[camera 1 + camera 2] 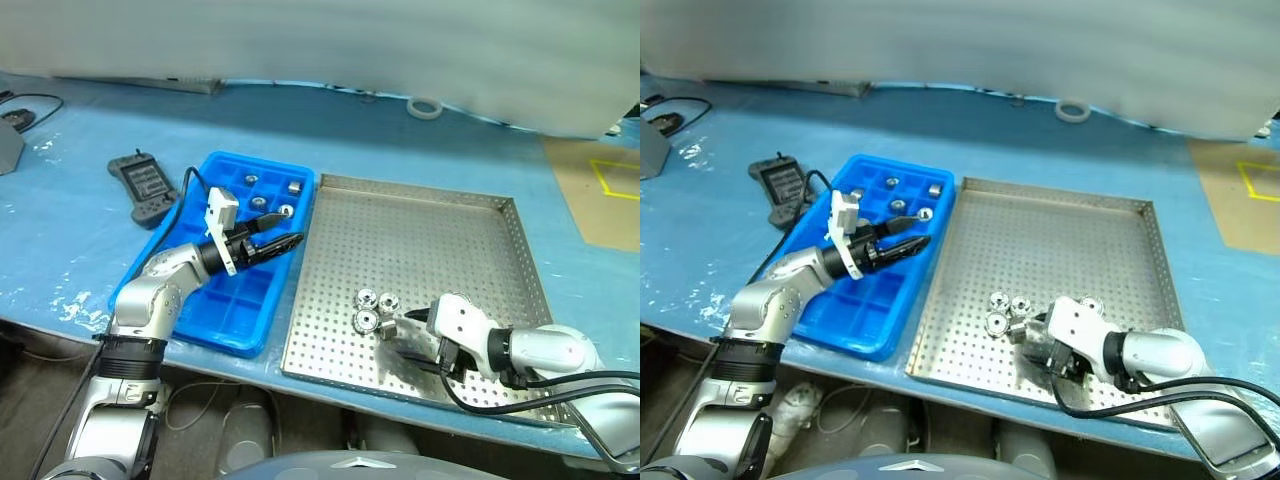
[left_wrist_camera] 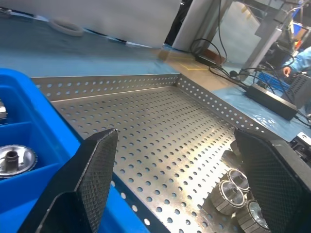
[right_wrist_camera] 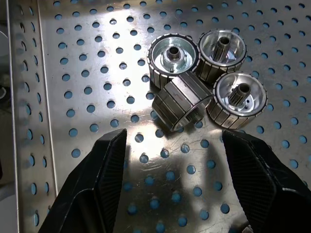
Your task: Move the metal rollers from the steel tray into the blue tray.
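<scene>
Four small shiny ribbed silver metal rollers (image 3: 201,77) are clustering low in the centre of the perforated grey steel tray (image 1: 440,235), three standing bore-up, one lying tilted on its side, while the right gripper (image 3: 172,160) is hovering open beside them and the left gripper (image 1: 285,243) is gaping empty over the bright blue compartmented plastic tray (image 1: 225,310).

Most of the steel tray (image 1: 420,230) floor is left bare, with free passage over its far half. Its near-left part is blocked by a tight cluster of metal rollers (image 3: 201,80), with the right gripper (image 3: 187,165) standing spread just beside them. The blue tray (image 1: 195,320) near cells are left unoccupied beneath the left gripper (image 1: 285,243).
</scene>
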